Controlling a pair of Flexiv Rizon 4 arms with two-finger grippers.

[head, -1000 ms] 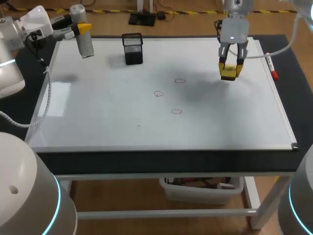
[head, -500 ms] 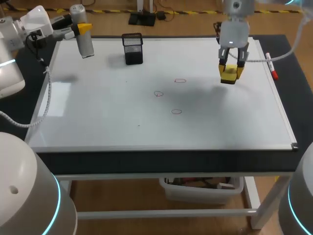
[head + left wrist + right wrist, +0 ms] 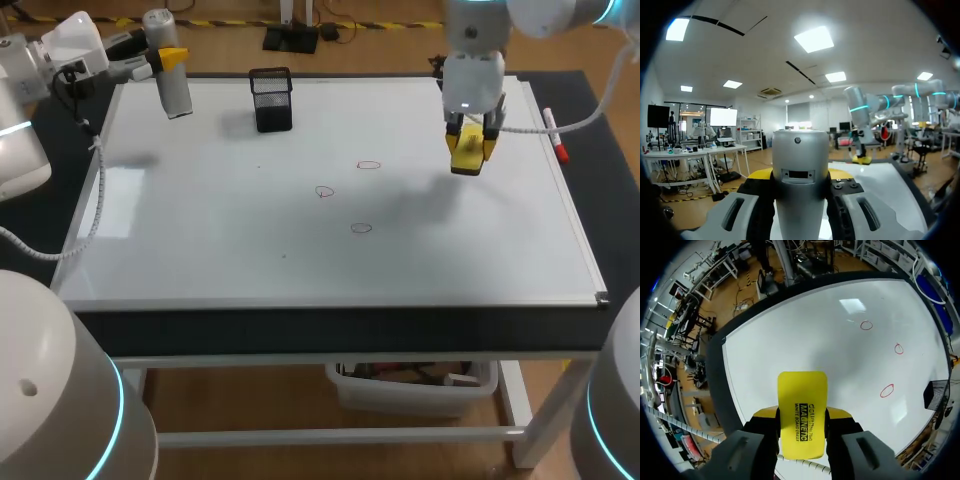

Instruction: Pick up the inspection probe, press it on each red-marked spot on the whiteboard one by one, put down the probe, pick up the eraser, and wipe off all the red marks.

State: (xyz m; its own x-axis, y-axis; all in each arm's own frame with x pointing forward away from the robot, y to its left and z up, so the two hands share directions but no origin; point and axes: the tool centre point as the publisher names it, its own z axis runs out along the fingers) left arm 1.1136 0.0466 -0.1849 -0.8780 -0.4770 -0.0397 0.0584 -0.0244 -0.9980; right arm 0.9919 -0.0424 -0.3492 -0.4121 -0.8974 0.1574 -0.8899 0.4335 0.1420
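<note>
On our bench lies the large white whiteboard (image 3: 200,230). At its far left corner, our left gripper (image 3: 168,60) is clamped on the silver cylindrical inspection probe (image 3: 175,92), which hangs nearly upright over the board's edge. In the left wrist view, the left gripper (image 3: 800,176) presses its yellow tips against the inspection probe (image 3: 800,200) from both sides.

To the right of the probe, a black mesh pen cup (image 3: 271,98) stands on the board near the far edge. Three small red marks sit around the middle: the left one (image 3: 324,191), the near one (image 3: 361,228) and the far one (image 3: 369,165).

Right of these, our right gripper (image 3: 468,150) grips the yellow block eraser (image 3: 467,155) on two sides, holding it over the board's far right part. The right wrist view shows the eraser (image 3: 801,412) pointing at bare board, apart from the marks. A red marker pen (image 3: 555,140) lies along the right frame.
</note>
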